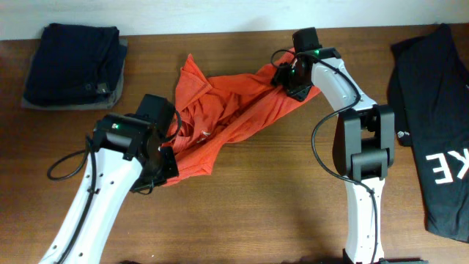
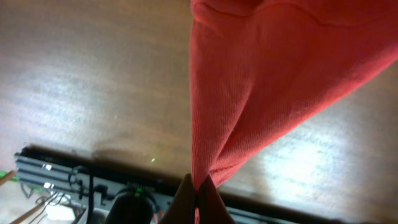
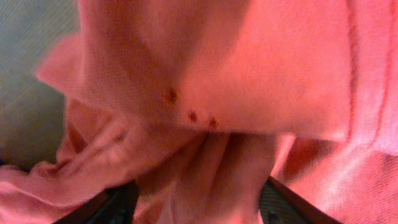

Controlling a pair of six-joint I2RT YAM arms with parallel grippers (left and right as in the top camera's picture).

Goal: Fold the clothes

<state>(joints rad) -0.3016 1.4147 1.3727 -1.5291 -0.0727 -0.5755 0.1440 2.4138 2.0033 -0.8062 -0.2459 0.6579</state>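
Observation:
The clothes, one red-orange T-shirt, lie crumpled and stretched diagonally across the middle of the table. My left gripper is at the shirt's lower left end. In the left wrist view it is shut on a pinched fold of the shirt, which rises taut above the wood. My right gripper is at the shirt's upper right end. In the right wrist view its dark fingers stand wide apart, and bunched red cloth fills the gap between them. The white lettering is hidden.
A folded dark navy stack sits at the back left corner. A black T-shirt with white letters lies along the right edge. Bare wooden table stretches in front of the red shirt, between the two arm bases.

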